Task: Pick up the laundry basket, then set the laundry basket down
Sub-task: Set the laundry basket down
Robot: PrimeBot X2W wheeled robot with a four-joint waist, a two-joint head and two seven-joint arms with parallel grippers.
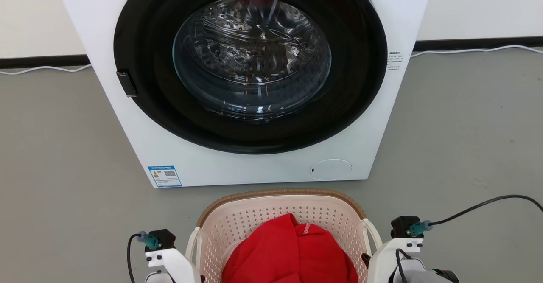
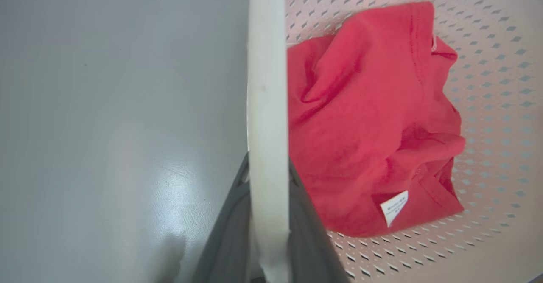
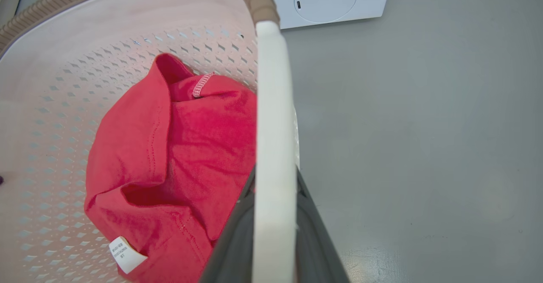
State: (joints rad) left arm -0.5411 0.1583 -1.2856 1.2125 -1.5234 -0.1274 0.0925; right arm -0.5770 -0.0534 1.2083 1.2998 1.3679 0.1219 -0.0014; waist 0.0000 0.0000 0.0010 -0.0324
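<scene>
The left tool [image 2: 268, 168] and right tool [image 3: 275, 177] each clamp a white side handle [image 2: 267, 83]. Should the arms move unevenly, the small cream-white perforated plastic laundry basket [image 1: 254, 215] with its brown woven-look rim could tilt, slip free, or strike the white front-loading washer [image 1: 254, 168] just ahead. It sits between the tools holding a crumpled red garment [image 1: 292, 253]; I cannot tell whether it is off the grey floor [image 1: 63, 168].

Cream-white perforated laundry basket [image 1: 254, 217] w/ brown woven-look rim [image 1: 280, 192], upright & level, just in front of washer [image 1: 254, 168], btm centre of head view. White side handles [image 1: 372, 232] raised at both ends. Red garment [image 1: 288, 253] bunched inside, white label up. On floor or lifted: can't tell.
</scene>
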